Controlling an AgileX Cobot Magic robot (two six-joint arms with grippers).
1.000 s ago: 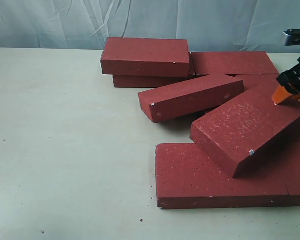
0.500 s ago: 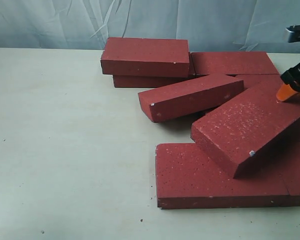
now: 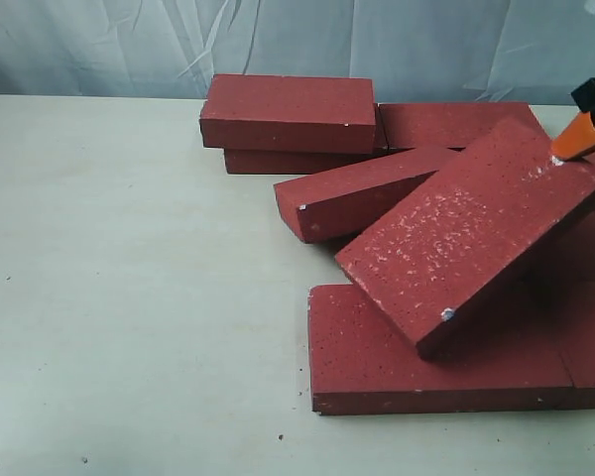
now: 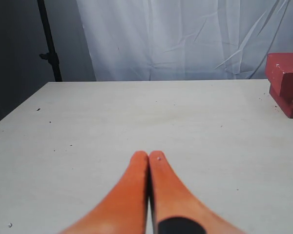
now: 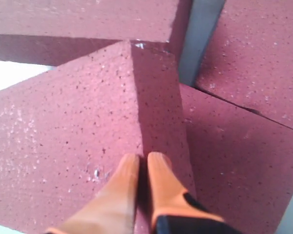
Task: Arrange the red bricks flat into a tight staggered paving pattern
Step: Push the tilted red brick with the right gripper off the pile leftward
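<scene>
Several red bricks lie on the right of the pale table (image 3: 129,297). One red brick (image 3: 466,233) is steeply tilted, its lower corner resting on a flat front brick (image 3: 377,362). My right gripper (image 3: 562,152) pinches the raised far corner. In the right wrist view the gripper (image 5: 142,157) has its fingers nearly together, astride the tilted brick's (image 5: 63,131) corner edge. Another brick (image 3: 377,188) leans behind it. Two stacked bricks (image 3: 288,109) stand at the back. My left gripper (image 4: 149,155) is shut on nothing above bare table; a brick (image 4: 285,73) shows far off.
A flat brick (image 3: 461,124) lies at the back right and another (image 3: 590,342) at the front right edge. A white curtain (image 3: 377,40) hangs behind the table. The table's left half holds only a few dark specks.
The right gripper has risen to the right and its jaws have closed. The tilted brick's far corner has come up with it, so the brick stands much steeper. The left gripper is unchanged.
</scene>
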